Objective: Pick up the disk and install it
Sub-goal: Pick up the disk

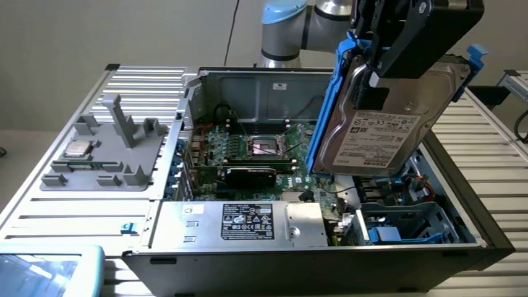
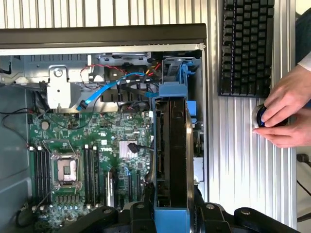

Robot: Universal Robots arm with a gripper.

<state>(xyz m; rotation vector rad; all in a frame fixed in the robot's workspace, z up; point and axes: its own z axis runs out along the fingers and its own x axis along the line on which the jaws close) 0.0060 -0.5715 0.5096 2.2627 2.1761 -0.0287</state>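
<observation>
- Slatted table (image 1: 483, 179) carries open computer case (image 1: 313, 272); motherboard (image 2: 92, 145) bare inside.
- Keyboard (image 2: 245, 46) on table, beside case wall.
- Grey stand (image 1: 107, 154) on table, beside case at exterior view's left; small silver chip (image 1: 78, 148) on it.
- Disk (image 1: 384, 117) off table, in air, on edge and tilted, label face showing, blue bracket along edges. Hangs over case's corner bay at exterior view's right.
- Gripper (image 1: 375, 77) above disk, jaws partly closed, clamped on disk's flat faces.
- Person's hands (image 2: 284, 116) on round knob (image 2: 260, 116), near keyboard's end.
</observation>
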